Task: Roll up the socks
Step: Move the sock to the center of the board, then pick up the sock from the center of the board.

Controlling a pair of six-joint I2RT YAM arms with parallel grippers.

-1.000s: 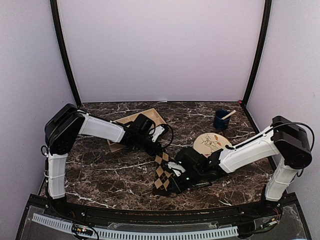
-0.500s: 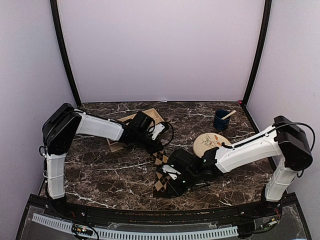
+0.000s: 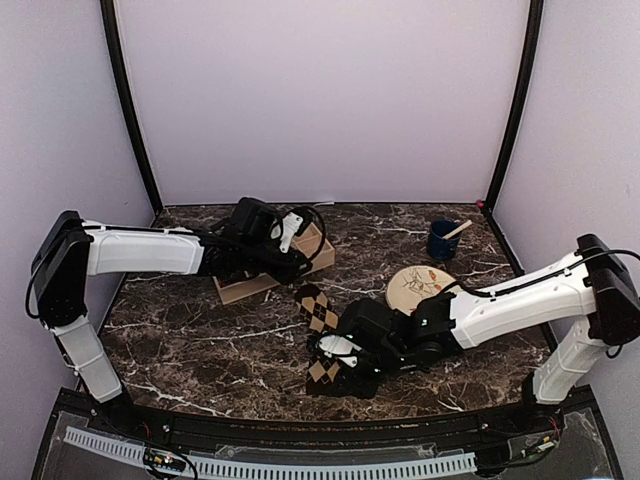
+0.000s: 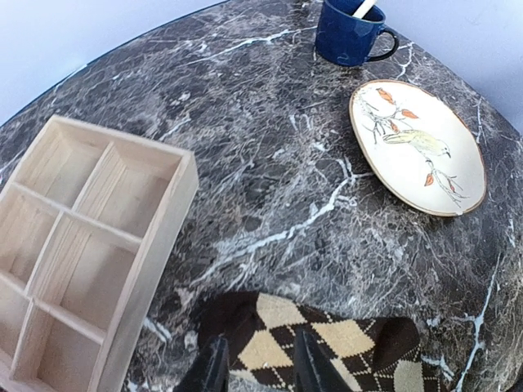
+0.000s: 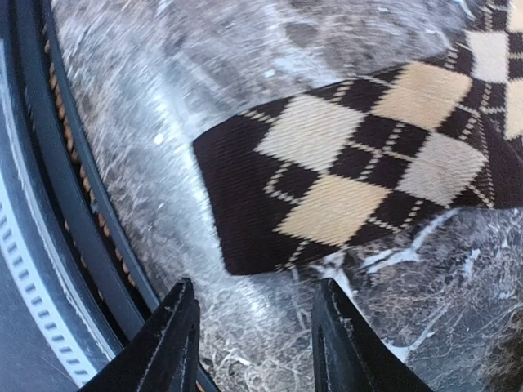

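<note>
Left end effector: fingers apart with nothing clamped between them. It hangs by the near corner of the wooden tray, with the far end of the sock showing just beyond its fingertips. Whether they touch cannot be told.
Right end effector: fingers spread wide with only table surface between them. In the wrist view the near end of the sock lies just past the fingertips, apart from them.
Argyle sock: dark brown with tan diamonds and thin crossing lines. It lies flat and unrolled on the table.
Sock position: front centre, running from near the tray corner towards the near edge. Its plain dark end stops close to the black rail at that edge. In the top view the right end effector covers part of its near half.
Wooden tray: pale wood, split by partitions into several compartments. Bare wood floor shows in each compartment in view. It stands at the left rear, well apart from the crockery.
Mug: dark blue, upright, at the right rear. A pale stick-like item leans out of it; what it is cannot be told.
Plate: cream, painted with a bird on a branch with orange leaves. It sits just nearer than the mug.
Table: dark marble with white veins.
</note>
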